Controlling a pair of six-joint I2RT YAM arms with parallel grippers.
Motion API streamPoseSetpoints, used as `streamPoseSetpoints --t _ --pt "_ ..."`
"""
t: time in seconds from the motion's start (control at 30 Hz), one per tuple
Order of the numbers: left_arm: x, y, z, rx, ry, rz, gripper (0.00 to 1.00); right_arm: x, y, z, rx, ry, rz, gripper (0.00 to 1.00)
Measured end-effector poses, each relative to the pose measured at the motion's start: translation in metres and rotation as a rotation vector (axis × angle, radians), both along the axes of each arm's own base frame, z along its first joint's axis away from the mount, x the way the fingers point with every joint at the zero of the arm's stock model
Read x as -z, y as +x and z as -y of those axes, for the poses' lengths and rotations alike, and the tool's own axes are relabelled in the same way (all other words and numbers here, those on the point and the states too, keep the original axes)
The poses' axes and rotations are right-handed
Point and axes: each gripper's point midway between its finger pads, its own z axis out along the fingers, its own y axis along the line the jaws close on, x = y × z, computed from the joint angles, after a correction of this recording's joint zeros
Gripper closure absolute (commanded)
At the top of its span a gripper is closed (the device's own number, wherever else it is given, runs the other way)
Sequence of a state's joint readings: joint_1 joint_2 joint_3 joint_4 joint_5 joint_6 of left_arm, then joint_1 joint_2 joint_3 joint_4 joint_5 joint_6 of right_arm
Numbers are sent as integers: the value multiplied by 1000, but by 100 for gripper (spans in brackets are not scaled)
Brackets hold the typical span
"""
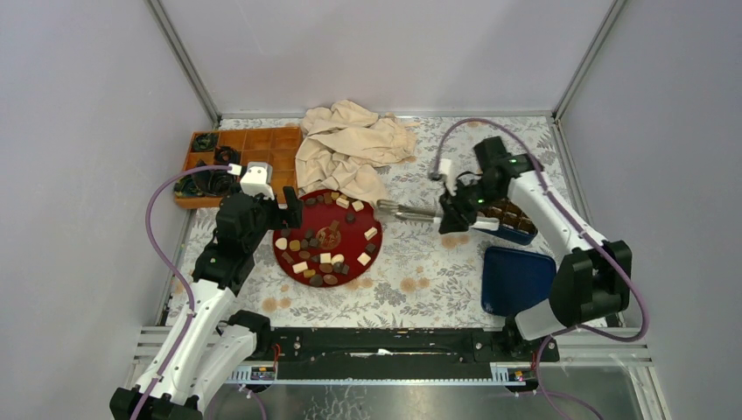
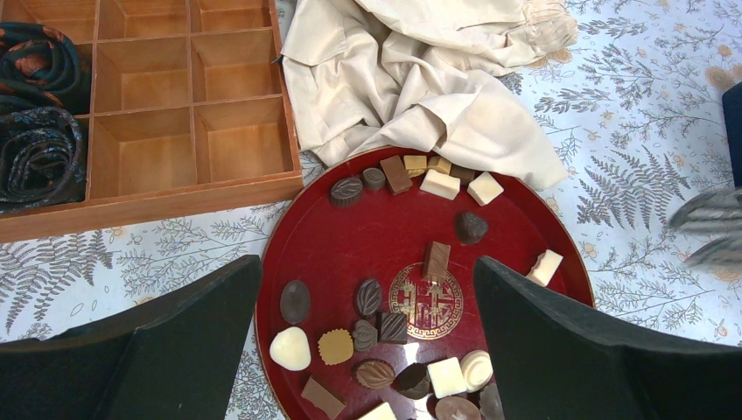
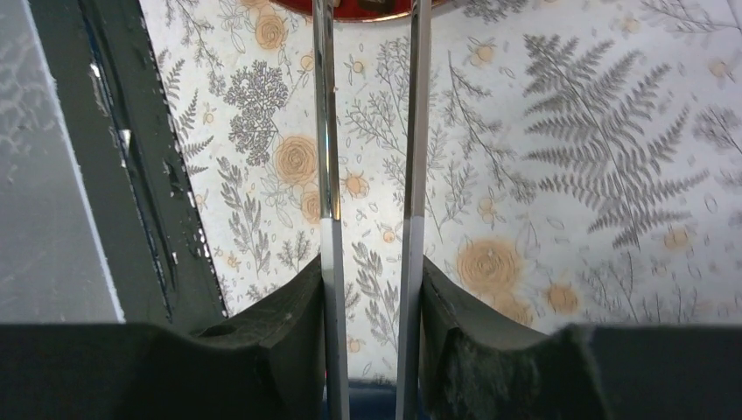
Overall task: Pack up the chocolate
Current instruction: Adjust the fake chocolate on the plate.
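The chocolate [image 1: 325, 257] lies as several dark, light brown and cream pieces scattered on a round red plate [image 1: 346, 234]. My left gripper [image 1: 284, 210] hovers open over the plate's left side. In the left wrist view its fingers [image 2: 201, 324] straddle pieces such as a dark square [image 2: 393, 327] on the plate [image 2: 385, 227]. My right gripper [image 1: 455, 213] is shut on metal tongs [image 1: 407, 211], which point left with their tips at the plate's right rim. In the right wrist view the tongs [image 3: 416, 149] run between the pads [image 3: 302, 306], their arms apart and nothing between them.
A blue box [image 1: 516, 232] holding some chocolates sits under the right arm, with a blue lid [image 1: 516, 278] in front of it. A wooden compartment tray [image 1: 254, 149] with dark rolled items stands at the back left. A crumpled beige cloth [image 1: 350, 144] overlaps the plate's far edge.
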State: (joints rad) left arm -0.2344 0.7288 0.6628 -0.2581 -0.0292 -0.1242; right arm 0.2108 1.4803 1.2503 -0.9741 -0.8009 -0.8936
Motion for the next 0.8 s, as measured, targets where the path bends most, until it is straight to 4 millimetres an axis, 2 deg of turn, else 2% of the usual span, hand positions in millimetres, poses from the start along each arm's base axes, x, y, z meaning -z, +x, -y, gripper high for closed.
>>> streamPoseSetpoints --t 0.13,0.27,0.4,0.57,0.67,0.8 --pt "0 0 0 0 0 0 2 21 -1 -34 -99 -111 11 58" --pt "0 0 0 -1 0 0 2 46 7 -61 -153 -222 29 57" --pt "0 0 0 -1 0 0 2 62 17 -80 -177 -298 50 57" --pt "0 0 0 -1 0 0 2 73 37 -99 -178 -347 71 59" --pt "0 0 0 -1 0 0 2 79 43 -103 -172 -367 76 66" --pt "0 0 0 -1 0 1 2 86 37 -115 -194 -382 65 77"
